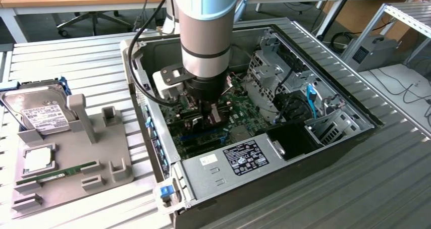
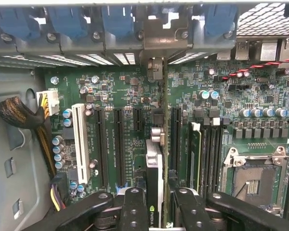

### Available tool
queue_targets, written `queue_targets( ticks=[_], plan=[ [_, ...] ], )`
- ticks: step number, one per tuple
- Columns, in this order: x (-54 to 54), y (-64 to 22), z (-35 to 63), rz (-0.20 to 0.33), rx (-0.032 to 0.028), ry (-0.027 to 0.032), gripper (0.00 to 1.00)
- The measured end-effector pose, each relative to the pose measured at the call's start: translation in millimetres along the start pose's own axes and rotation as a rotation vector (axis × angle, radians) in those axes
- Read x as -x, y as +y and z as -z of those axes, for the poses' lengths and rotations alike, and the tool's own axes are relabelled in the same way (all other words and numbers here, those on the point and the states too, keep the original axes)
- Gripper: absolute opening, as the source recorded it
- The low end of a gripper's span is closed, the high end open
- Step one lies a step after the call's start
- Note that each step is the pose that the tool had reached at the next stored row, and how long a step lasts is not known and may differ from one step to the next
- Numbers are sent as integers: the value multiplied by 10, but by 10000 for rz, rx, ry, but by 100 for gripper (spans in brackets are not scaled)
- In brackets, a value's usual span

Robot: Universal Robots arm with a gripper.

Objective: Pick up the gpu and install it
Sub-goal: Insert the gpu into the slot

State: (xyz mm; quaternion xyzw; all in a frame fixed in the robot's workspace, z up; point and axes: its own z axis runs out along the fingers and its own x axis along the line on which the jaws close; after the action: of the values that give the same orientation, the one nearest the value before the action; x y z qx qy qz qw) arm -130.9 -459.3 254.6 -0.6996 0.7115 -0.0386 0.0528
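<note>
My gripper (image 2: 155,204) is down inside the open computer case (image 1: 269,163), opening around the gpu (image 2: 154,166). I see the card edge-on between the black fingers (image 2: 134,207). It stands upright over the green motherboard (image 2: 111,96), in line with one of the long black expansion slots (image 2: 176,139). Its silver end bracket (image 2: 155,67) reaches the rear slot openings under the blue latches (image 2: 118,21). I cannot tell whether the card touches the slot. In the exterior view the gripper (image 1: 205,117) hangs from the arm (image 1: 205,42) over the middle of the board, with the gpu (image 1: 215,119) between its fingers.
A RAM stick (image 2: 195,154) and the empty CPU socket (image 2: 253,180) sit beside the card. A braided cable bundle (image 2: 19,115) lies by the case wall. Outside the case, a grey fixture (image 1: 88,138) holds a hard drive (image 1: 40,113), a CPU (image 1: 39,158) and a RAM stick (image 1: 57,172).
</note>
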Motion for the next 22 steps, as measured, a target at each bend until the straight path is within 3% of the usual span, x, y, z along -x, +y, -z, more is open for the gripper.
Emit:
queue_targets(
  ticks=[22],
  plan=[
    [-2, 7, -52, -4, 3, -31, 27]
  ],
)
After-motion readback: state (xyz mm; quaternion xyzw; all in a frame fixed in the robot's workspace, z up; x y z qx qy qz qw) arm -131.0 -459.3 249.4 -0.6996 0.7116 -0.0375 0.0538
